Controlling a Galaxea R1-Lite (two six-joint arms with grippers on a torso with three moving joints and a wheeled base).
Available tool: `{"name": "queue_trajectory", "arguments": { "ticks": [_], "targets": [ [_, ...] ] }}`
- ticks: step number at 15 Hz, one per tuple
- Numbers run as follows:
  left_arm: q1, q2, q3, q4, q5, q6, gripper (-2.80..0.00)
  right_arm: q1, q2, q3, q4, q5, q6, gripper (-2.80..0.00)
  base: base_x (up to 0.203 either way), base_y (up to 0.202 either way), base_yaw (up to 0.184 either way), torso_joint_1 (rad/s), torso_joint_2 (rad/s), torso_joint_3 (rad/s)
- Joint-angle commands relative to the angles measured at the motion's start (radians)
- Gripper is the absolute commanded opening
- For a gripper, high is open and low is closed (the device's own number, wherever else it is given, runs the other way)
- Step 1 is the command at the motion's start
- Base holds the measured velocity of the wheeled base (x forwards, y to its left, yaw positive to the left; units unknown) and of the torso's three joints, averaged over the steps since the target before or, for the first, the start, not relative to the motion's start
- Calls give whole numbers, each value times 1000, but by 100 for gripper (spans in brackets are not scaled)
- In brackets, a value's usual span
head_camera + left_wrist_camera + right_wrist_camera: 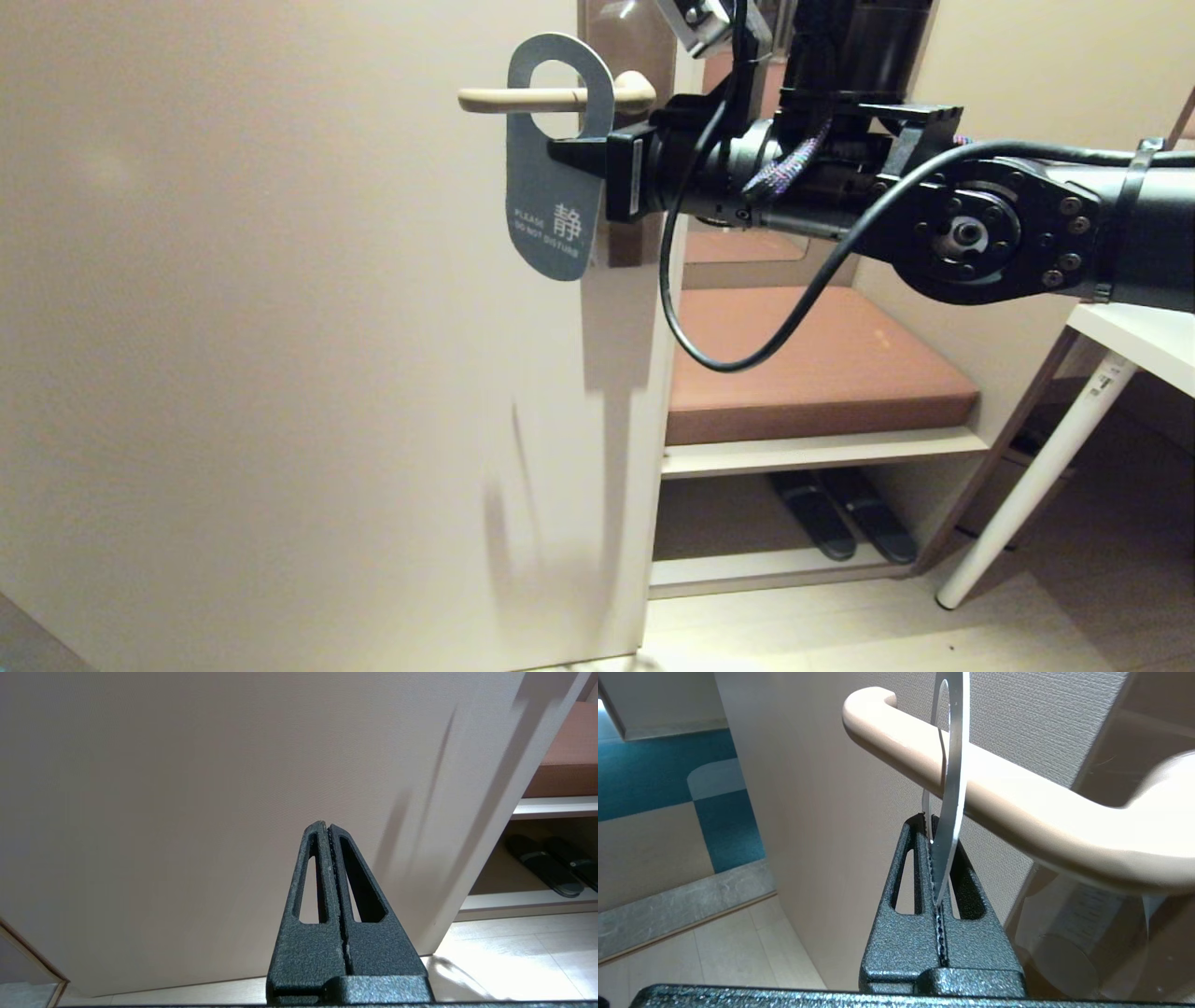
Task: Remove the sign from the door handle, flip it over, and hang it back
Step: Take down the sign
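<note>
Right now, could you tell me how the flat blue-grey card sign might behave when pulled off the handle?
The flat blue-grey card sign looks thin, so probably light. It stays straight where the right gripper pinches its edge, suggesting fair stiffness. Its hole rings the cream lever handle, so it may snag.

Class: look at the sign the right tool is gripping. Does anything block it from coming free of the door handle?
Yes: the door handle itself. The lever passes through the hole of the sign, so the right tool, shut on the sign's edge, must slide it along to the lever's free end. Nothing else visible blocks that path.

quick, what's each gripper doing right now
left gripper: shut, holding nothing, by the beige door.
right gripper: shut on the blue oblong card sign, hanging on the cream lever door handle.
</note>
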Motion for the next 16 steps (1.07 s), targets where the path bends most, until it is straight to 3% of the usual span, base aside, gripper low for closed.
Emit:
{"name": "queue_trajectory", "arguments": {
  "ticks": [1, 4, 7, 16],
  "targets": [
    [0, 0, 0, 0, -1, -1, -280, 8, 28, -14, -3, -1, 0, -280, 0, 0, 0, 0, 0, 0],
    [0, 0, 0, 0, -1, -1, -280, 25, 42, -35, -3, -12, 0, -280, 0, 0, 0, 0, 0, 0],
    [0, 0, 0, 0, -1, -1, -280, 44, 80, -94, -2, -75, 2, -280, 0, 0, 0, 0, 0, 0],
    [0, 0, 0, 0, 1, -1, -280, 49, 116, -127, 5, -89, 1, -280, 0, 0, 0, 0, 0, 0]
  ]
}}
